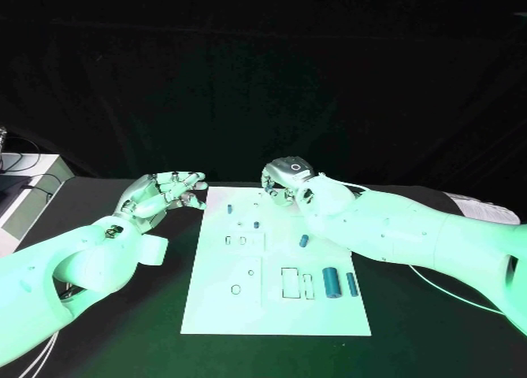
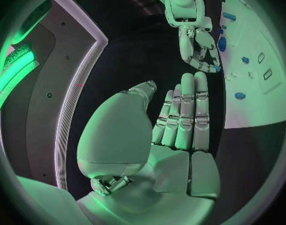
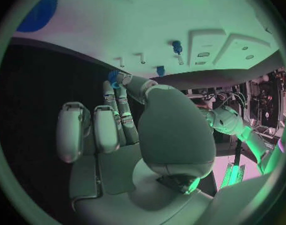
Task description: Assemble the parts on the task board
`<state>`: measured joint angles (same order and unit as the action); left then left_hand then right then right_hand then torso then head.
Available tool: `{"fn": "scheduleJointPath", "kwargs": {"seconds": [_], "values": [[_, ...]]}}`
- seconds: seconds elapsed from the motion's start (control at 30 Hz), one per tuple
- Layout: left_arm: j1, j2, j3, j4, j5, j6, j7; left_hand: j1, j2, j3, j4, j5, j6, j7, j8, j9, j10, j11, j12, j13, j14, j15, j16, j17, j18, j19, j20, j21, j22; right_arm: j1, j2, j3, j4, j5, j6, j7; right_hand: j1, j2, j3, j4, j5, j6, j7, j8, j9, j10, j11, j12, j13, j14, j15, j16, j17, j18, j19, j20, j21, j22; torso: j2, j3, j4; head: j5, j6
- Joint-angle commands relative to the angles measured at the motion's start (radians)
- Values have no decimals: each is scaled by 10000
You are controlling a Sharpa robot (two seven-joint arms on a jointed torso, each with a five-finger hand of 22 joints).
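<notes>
The white task board (image 1: 275,311) lies in the middle of the black table. On it are a thick blue cylinder (image 1: 330,277), a slimmer blue one (image 1: 352,283) and a short blue piece (image 1: 303,240). Small blue pegs (image 1: 229,209) stand nearer the far edge. My right hand (image 1: 288,179) is down at the board's far edge. In the right wrist view its thumb and fingertips pinch a small blue part (image 3: 113,77). My left hand (image 1: 161,193) hangs over the table just off the board's far left corner, its fingers (image 2: 183,110) straight, side by side and holding nothing.
A white box (image 1: 31,181) stands off the table's left side. A pale cable (image 1: 445,287) runs across the table to the right of the board, and papers (image 1: 484,209) lie at the right edge. A blue toothed disc (image 3: 37,12) sits on the board (image 3: 118,25).
</notes>
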<state>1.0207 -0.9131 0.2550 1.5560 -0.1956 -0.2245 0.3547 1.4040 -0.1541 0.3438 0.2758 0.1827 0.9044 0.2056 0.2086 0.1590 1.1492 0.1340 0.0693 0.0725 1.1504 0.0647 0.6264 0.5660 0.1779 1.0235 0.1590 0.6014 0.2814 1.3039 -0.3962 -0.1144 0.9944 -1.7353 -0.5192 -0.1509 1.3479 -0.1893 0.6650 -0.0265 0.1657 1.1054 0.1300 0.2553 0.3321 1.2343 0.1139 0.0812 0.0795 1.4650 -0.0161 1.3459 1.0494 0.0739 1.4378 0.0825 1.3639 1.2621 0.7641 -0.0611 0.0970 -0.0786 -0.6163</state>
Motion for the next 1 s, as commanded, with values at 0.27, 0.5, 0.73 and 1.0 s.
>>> {"fn": "scheduleJointPath", "kwargs": {"seconds": [0.27, 0.5, 0.73, 1.0], "values": [[8, -12, 65, 88, -27, 166, 97, 62, -48, 78, 13, -47, 48, 7, -46, 14, 16, 17, -42, 1, -81, -16, 39, 16, 16, -65, -8, 61, 16, -57, 278, 4, -334, -171, -133, 23, 180, 250, 48, -45, 39, -55, 18, 35, 30, 580, -543, -30, 339, 184, -54, 47, 27, -115, 43, -20, 89, 57, 90, -87, 130, -44, 27], [9, -26, 115, 109, -33, 162, 86, 62, -48, 78, 13, -47, 48, 7, -46, 14, 16, 17, -42, 1, -81, -16, 39, 16, 16, -65, -8, 61, 16, -86, 372, 3, -449, -146, -82, 59, 172, 242, 50, -49, 39, -60, 19, 39, 40, 579, -542, -38, 341, 187, -52, 58, 43, -116, 43, -19, 93, 62, 128, -120, 160, -45, 49], [10, -22, 139, 129, -45, 166, 79, 62, -48, 78, 13, -47, 48, 7, -46, 14, 16, 17, -42, 1, -81, -16, 39, 16, 16, -65, -8, 61, 16, -96, 470, 3, -629, -151, -70, 54, 172, 242, 50, -49, 39, -60, 19, 39, 40, 579, -542, -38, 341, 187, -52, 58, 43, -116, 43, -19, 93, 62, 144, -135, 179, -39, 51], [11, -42, 157, 165, -52, 157, 80, 62, -48, 78, 13, -47, 48, 7, -46, 14, 16, 17, -42, 1, -81, -16, 39, 16, 16, -65, -8, 61, 16, -100, 527, 3, -734, -156, 40, 68, 166, 240, 55, -53, 42, -65, 20, 42, 50, 578, -540, -46, 342, 186, -51, 56, 31, -114, 38, -18, 89, 57, 192, -148, 192, -38, 58]]}}
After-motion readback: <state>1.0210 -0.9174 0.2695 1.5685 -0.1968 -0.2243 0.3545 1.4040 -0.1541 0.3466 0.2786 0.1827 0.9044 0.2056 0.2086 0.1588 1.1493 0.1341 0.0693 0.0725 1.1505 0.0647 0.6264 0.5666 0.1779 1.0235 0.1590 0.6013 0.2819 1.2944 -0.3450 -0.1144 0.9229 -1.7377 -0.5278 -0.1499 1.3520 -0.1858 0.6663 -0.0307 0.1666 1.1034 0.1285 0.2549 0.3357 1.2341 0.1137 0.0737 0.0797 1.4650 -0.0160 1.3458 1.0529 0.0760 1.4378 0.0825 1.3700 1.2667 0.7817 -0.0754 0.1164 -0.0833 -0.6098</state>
